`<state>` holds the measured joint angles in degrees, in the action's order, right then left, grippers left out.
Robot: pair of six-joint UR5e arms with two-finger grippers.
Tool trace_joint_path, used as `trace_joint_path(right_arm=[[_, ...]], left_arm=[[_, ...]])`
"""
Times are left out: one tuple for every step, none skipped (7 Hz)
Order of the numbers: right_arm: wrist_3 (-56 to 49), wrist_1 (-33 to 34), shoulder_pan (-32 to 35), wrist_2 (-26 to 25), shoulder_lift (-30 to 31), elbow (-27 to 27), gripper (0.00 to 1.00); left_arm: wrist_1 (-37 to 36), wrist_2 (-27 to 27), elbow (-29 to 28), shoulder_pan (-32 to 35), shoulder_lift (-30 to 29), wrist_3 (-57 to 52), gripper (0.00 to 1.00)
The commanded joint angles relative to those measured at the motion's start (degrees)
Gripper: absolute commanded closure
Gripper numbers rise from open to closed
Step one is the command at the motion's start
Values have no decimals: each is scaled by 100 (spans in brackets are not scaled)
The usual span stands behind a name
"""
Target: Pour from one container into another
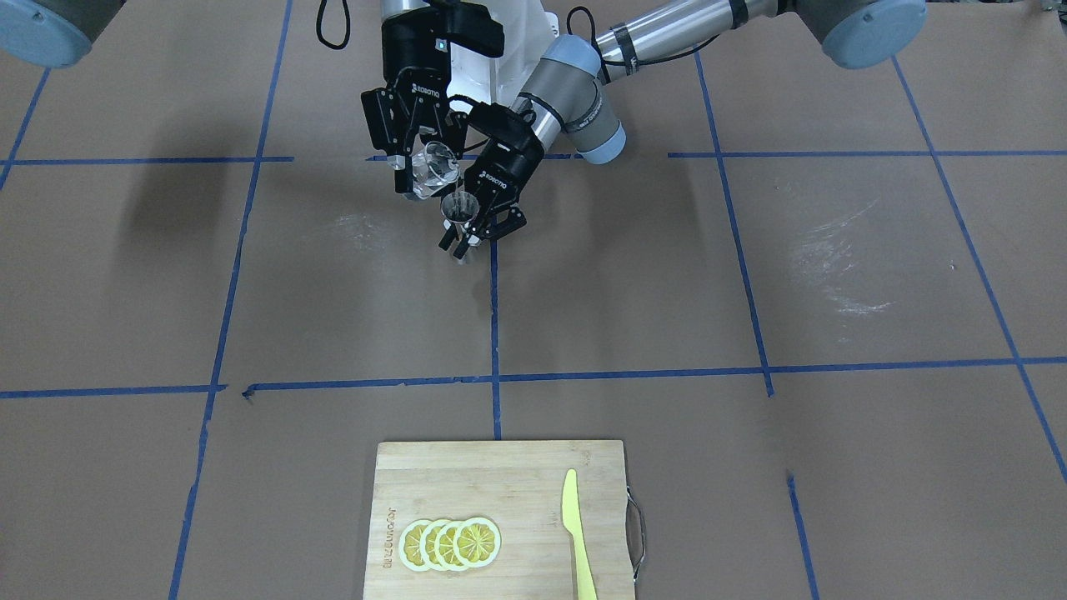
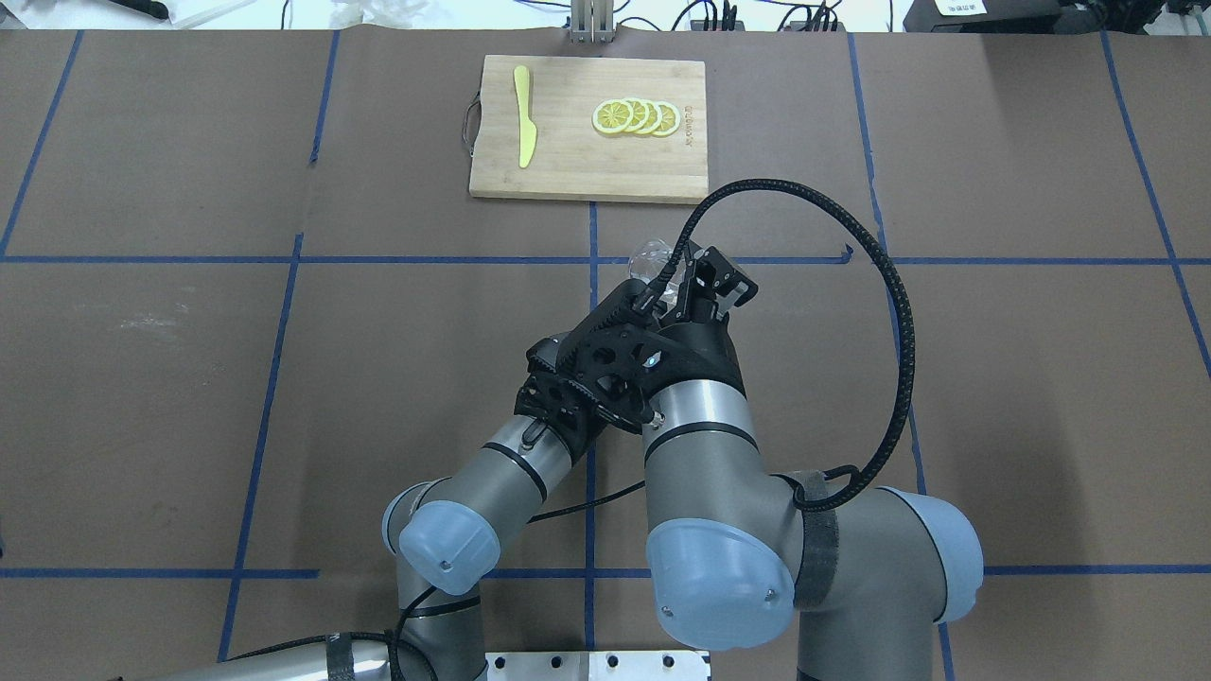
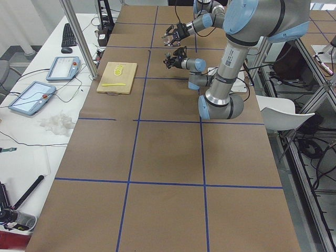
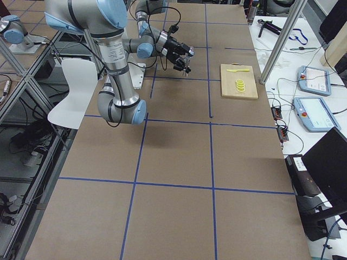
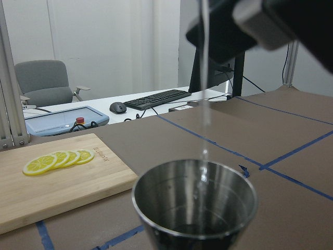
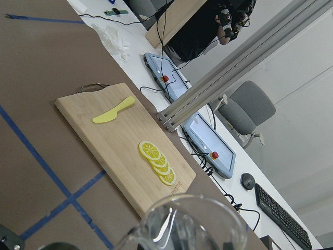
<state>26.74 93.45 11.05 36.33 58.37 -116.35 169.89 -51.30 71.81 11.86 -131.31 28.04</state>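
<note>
Brown paper crossed with blue tape covers the table [image 1: 750, 292]. At the top centre of the front-facing view, the right gripper [image 1: 427, 167] is clamped around the clear glass [image 1: 437, 173], which tilts just above the steel jigger [image 1: 459, 207] grasped by the left gripper [image 1: 472, 233]. In the left wrist view a thin stream [image 5: 204, 78] falls into the jigger. At bottom centre a cutting board [image 1: 500, 475] carries lemon slices [image 1: 450, 543] and a yellow knife [image 1: 575, 533].

Bright, even overhead light; soft shadows; near glass [image 6: 182, 229] blurred.
</note>
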Motion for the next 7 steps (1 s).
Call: trace_joint_path(right_arm=[[76,-54,11,15,-1,-63,100],[251,-298,20,15,8,-72,100],[366,-544,28,32,43,-72,100],[419,-703,55,58,60,-98,100],[698,-923,72,102,104,-116,100],[1345,-1160,73,120,244,-142,100],[1717,-1615,81,129,550,-316,100]], left_arm=[[0,6,9,0,0,0,100],[0,6,9,0,0,0,100],[0,6,9,0,0,0,100],[0,6,26,0,0,-9,100],[0,23,70,9,9,-18,100],[0,41,244,26,70,-44,100],[-9,41,472,96,236,-122,100]])
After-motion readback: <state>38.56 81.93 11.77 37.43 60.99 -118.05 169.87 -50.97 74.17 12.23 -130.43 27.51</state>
